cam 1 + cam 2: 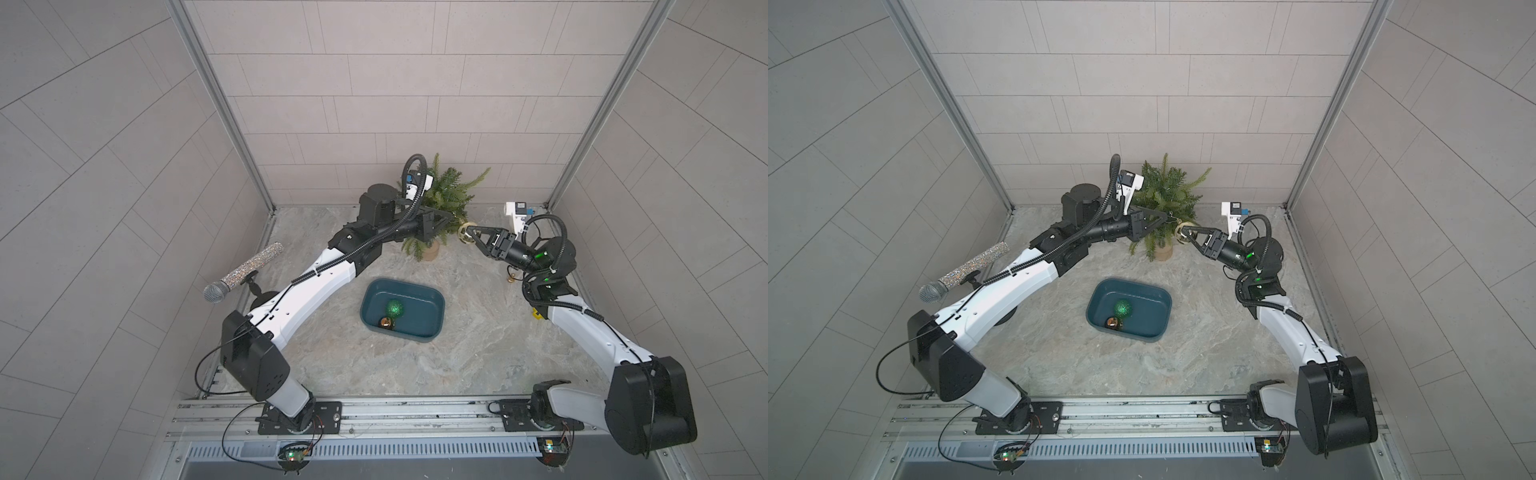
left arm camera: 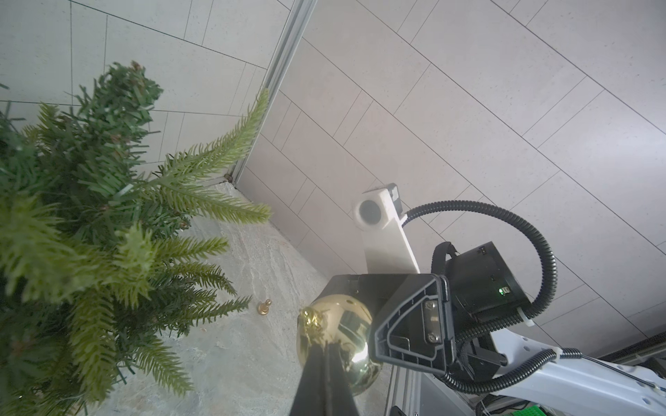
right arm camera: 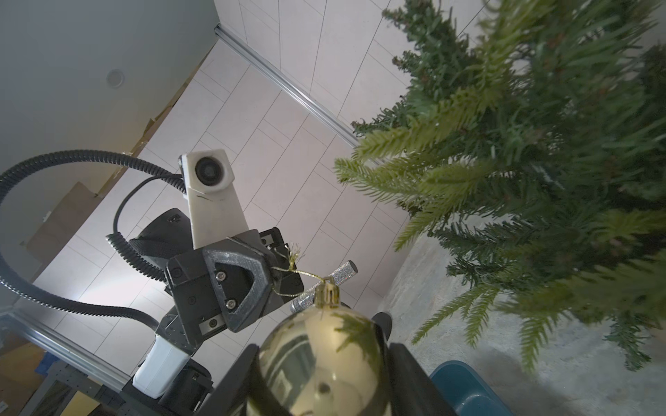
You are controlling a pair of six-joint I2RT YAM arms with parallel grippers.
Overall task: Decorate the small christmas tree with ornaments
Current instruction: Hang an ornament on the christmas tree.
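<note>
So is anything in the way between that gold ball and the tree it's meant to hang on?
Nothing visible is. The gold ball, held in the right gripper, sits just beside the tree and its lower branches, with open air between. Only the left gripper is there, shut on the ball's string loop.

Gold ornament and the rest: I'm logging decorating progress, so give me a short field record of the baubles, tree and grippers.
small christmas tree: standing on its base near the back wall; no ornament visibly hung on it
gold ornament: off the table beside the lower branches, held round its body by the right gripper
string loop: runs from the cap to the shut left gripper, which pinches it
green ornament: inside the teal bin
copper ornament: in the same bin, beside the green one
</note>
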